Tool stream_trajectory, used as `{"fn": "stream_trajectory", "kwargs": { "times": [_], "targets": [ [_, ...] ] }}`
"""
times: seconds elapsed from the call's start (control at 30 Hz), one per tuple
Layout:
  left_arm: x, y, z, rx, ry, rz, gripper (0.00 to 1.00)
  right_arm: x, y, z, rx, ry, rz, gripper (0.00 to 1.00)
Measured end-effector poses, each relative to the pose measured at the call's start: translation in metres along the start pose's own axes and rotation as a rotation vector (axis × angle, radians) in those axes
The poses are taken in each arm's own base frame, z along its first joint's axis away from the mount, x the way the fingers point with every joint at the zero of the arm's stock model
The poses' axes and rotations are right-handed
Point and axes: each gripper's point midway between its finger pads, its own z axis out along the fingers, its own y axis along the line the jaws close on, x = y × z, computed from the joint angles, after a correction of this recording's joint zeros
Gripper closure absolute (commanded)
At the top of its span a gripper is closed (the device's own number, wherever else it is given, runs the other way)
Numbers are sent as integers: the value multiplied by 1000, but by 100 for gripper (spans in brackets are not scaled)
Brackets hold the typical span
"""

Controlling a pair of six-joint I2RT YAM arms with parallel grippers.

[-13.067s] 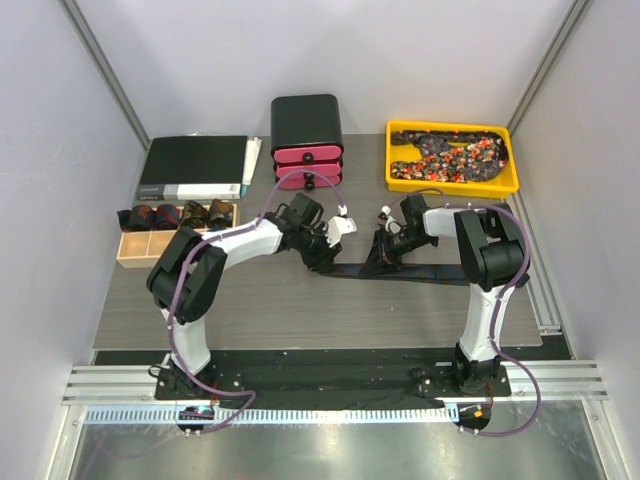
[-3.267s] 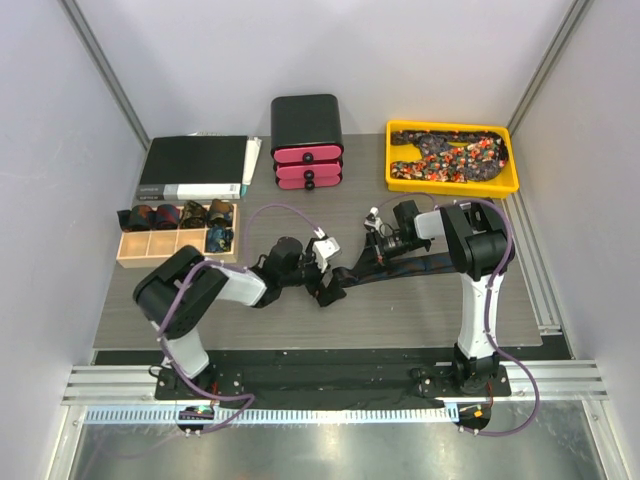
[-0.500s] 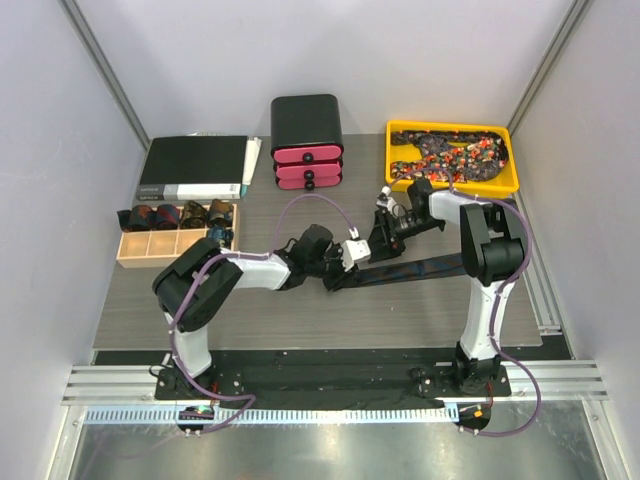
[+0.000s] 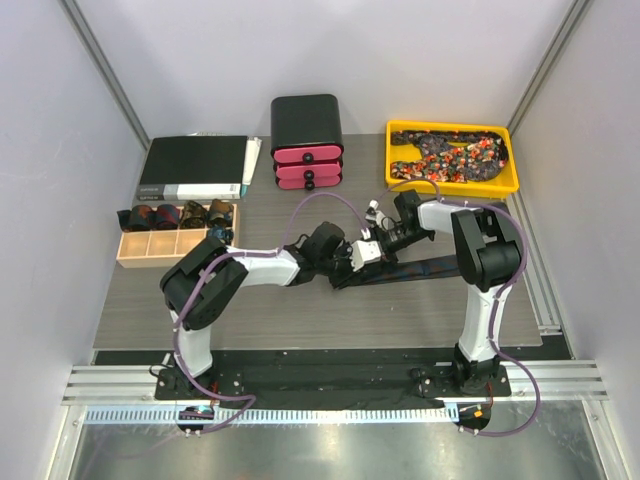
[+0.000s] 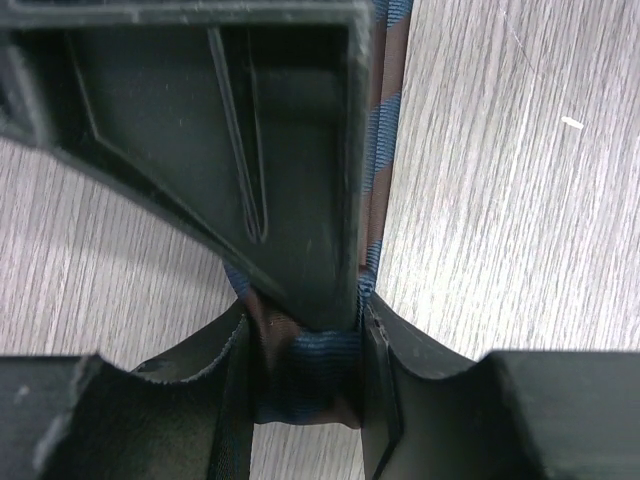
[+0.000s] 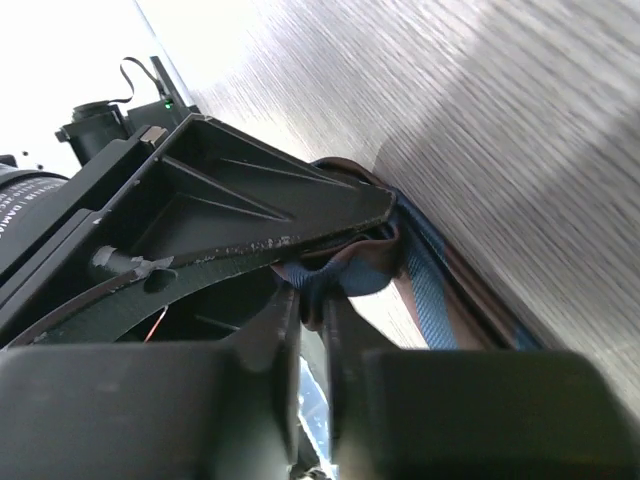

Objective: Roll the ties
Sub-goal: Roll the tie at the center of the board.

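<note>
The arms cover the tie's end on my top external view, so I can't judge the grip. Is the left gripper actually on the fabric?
Observer: Yes. In the left wrist view, a bunched fold of the tie sits between the fingers of the left gripper.
Operator: And the right one?
Observer: The right wrist view shows the right gripper with its jaws almost together and a blue fold of the fabric caught at their tips.
Operator: It looks plain black from up here. Is it?
Observer: No. Close up, it has blue and brown stripes.
</note>
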Motion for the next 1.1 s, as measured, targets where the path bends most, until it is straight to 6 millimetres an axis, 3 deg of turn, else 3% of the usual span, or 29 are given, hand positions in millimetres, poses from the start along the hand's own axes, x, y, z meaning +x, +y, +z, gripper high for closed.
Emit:
{"fn": "stream_trajectory", "kwargs": {
  "times": [0.13,0.33,0.47,0.63,0.8,0.97,1.07,1.1],
  "targets": [
    [0,1,0,-4,7,2,56,0,-1,-2,-6,-6,24,99],
    [9,8,-12,-2,-46,-73,24,3,-20,-6,-7,-16,85,99],
    [19,6,-30,21,-121,-135,14,6,-38,-6,-27,-14,128,99],
    [14,-1,-29,55,-190,-158,10,6,-39,-5,-50,-14,110,99],
    [5,-1,-19,82,-245,-147,13,6,-39,-4,-62,-12,99,99],
    [-4,0,-5,95,-272,-109,30,6,-39,-3,-75,-11,90,99],
    [-9,-2,4,103,-269,-55,46,6,-38,-3,-80,-11,85,99],
    [-10,-4,6,105,-263,-43,61,6,-38,-3,-80,-11,85,98]
  ]
}}
